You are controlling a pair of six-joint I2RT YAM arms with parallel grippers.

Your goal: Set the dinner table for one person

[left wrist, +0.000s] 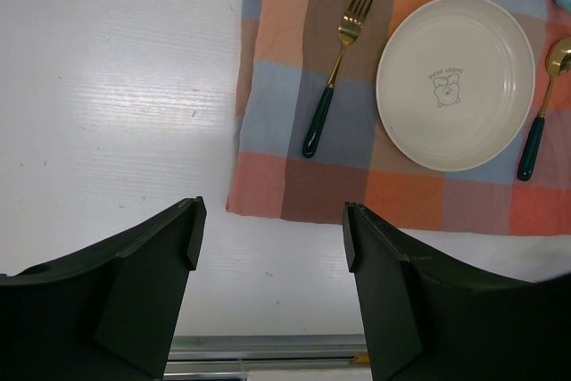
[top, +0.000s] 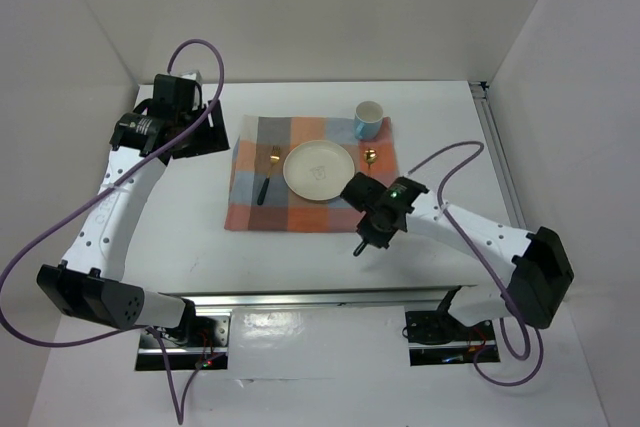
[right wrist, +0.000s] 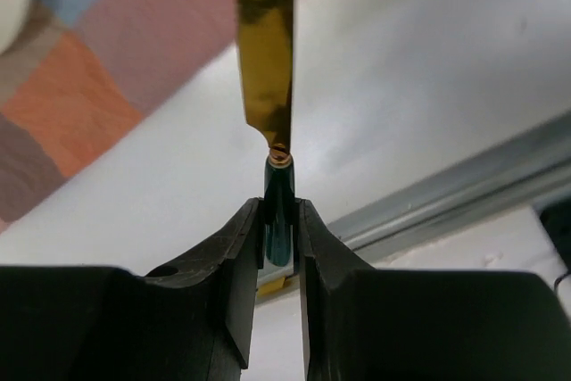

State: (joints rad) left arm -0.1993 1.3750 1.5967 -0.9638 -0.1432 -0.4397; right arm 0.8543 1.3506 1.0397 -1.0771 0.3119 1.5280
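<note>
Beneath the fingers of both arms, the dinner table (top: pixel 190 237) is lying broad, white and flat. Its metal rail (right wrist: pixel 446 194) is running past the right side of the right-hand fingertips in the wrist view.

- Checked cloth (top: pixel 300 209): lying flat mid-table, its near right corner just beside the right gripper (right wrist: pixel 281 216), up and to the left of the fingertips in that gripper's own view.
- Knife (right wrist: pixel 266 51): gold blade, dark green handle. The right fingers are pinching the handle close below its collar. The blade is pointing straight out beyond the fingertips, in line with them, over bare tabletop. Whether the tip is touching the surface cannot be told.
- On the cloth: plate (top: pixel 319 169) at centre, fork (top: pixel 268 173) to its left, spoon (top: pixel 371 156) to its right, and cup (top: pixel 369 119) at the far right corner.
- Left gripper (left wrist: pixel 268 229): fingers standing wide apart and gripping nothing, hanging over bare table with the cloth's left edge ahead of them, well apart from the knife.

Assessment: the right arm is the nearer one and is carrying the piece. The likely berth is the strip beside the plate and spoon, lying leftward and beyond the fingers. The knife's long axis will probably want bringing parallel to the fork and spoon before it goes down.
</note>
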